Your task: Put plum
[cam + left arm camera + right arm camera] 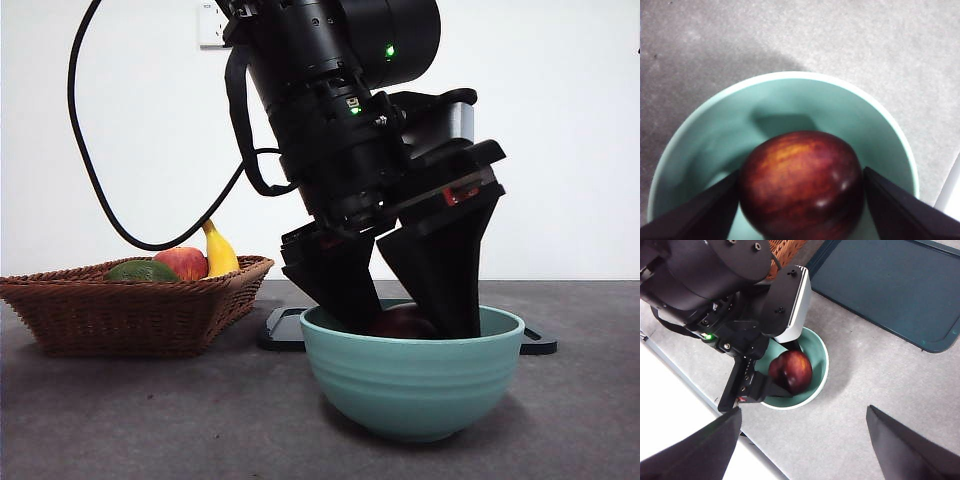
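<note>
Two jaws of the left gripper [800,200] are opening on either side of the plum [801,184], inside the bowl [790,80]; the right gripper [800,440] hangs open, high above.

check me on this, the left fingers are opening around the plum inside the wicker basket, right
Not quite. The left gripper does have the plum between its fingers, but inside the teal bowl, not the wicker basket. The left wrist view shows the bowl's rim around the fruit; the front view shows the basket standing apart.
</note>
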Controlling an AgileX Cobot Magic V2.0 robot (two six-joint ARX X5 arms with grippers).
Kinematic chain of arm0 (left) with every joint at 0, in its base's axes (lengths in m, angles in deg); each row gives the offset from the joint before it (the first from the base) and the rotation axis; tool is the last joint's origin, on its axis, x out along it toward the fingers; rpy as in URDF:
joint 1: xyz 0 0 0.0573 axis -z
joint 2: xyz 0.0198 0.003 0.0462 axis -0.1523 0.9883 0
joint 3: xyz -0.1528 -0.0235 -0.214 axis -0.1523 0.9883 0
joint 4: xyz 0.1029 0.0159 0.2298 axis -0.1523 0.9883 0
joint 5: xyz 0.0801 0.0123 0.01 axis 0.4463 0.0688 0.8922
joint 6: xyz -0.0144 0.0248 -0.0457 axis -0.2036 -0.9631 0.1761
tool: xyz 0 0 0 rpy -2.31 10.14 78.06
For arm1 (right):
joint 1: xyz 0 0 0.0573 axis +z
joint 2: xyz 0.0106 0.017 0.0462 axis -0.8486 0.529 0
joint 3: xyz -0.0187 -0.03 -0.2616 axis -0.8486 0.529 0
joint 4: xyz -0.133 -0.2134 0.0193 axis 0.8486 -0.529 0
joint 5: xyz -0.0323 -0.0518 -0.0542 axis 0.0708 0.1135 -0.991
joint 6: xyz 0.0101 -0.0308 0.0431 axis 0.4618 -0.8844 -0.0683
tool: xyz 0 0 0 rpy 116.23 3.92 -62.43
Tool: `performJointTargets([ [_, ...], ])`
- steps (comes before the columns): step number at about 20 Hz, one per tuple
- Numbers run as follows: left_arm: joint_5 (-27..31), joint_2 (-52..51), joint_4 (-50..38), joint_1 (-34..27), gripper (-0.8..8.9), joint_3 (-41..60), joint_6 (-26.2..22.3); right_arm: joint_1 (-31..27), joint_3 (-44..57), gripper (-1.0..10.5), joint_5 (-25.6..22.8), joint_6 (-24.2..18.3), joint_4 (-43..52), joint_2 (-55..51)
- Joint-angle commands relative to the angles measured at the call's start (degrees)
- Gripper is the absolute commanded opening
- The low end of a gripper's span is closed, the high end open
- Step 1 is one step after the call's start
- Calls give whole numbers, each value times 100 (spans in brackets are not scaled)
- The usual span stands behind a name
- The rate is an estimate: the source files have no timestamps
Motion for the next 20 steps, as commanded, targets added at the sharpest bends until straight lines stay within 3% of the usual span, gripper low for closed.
performJointTargets([
  [1, 15, 94, 0, 74, 409, -125, -7, 24, -94, 400, 0, -26, 44, 28],
  [12, 15, -754, 297, -173, 406, -601, 85, 24, -94, 400, 0, -26, 39, 28],
  [20, 7, -2271, 522, -1567, 406, -599, 315, 24, -94, 400, 0, -28, 42, 28],
])
